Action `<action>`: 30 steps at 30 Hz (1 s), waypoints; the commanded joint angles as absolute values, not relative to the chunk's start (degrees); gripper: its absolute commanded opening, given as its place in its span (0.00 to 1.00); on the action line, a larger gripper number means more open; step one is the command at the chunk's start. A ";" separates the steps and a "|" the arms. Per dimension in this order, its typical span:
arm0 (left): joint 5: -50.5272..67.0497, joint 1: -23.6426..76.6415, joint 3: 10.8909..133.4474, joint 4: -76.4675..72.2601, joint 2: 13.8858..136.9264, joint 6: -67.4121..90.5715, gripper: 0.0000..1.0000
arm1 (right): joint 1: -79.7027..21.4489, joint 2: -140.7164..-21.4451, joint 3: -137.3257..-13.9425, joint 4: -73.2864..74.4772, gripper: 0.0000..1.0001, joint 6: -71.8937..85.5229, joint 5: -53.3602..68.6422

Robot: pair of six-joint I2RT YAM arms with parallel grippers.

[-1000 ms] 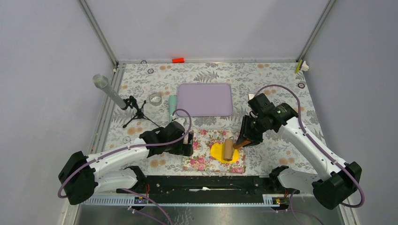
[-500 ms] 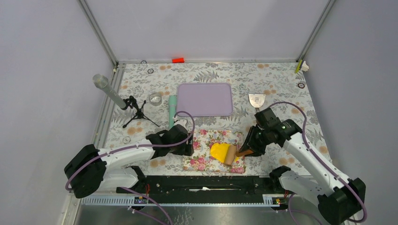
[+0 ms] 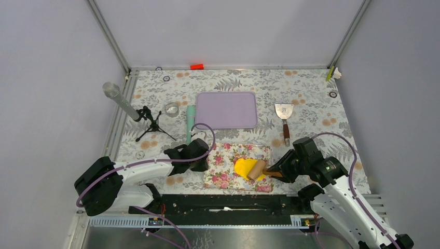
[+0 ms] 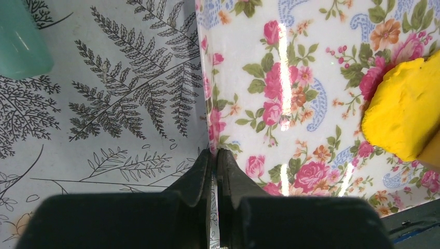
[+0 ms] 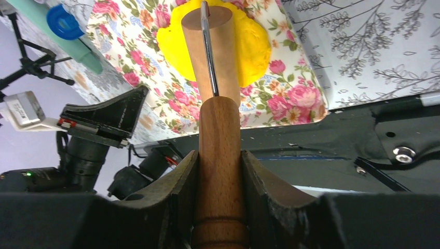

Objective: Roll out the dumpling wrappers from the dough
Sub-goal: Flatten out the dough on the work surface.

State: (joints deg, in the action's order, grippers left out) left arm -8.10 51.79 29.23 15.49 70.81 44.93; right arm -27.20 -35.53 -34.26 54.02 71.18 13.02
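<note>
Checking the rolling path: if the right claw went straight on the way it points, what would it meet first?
Likely the dough, lying just ahead under the rolling pin that the right claw grips; depth is hard to judge.

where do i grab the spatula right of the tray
By its brown handle, from above, jaws across its width. The spatula lies flat, handle pointing toward the near edge; its blade is wide, thin and looks flush on the table, so probably hard to pinch.

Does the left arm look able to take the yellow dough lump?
Probably not: left gripper is shut on the floral mat's edge, and a wooden rolling pin lies on the dough.
</note>
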 commanded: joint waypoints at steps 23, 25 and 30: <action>-10.38 52.02 31.41 18.70 71.62 47.66 0.00 | -27.42 -42.30 -28.09 45.60 0.00 77.32 3.73; -11.44 51.67 31.59 20.48 71.08 49.79 0.00 | -27.43 -42.39 -33.71 47.68 0.00 76.20 3.72; -12.34 49.37 30.85 23.56 67.45 54.87 0.00 | -27.42 -40.66 -45.60 53.99 0.00 76.41 0.32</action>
State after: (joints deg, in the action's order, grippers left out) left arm -8.93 51.18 30.02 18.44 70.65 51.03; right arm -27.51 -42.35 -37.01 45.78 77.06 7.81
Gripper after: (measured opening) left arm 0.036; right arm 0.390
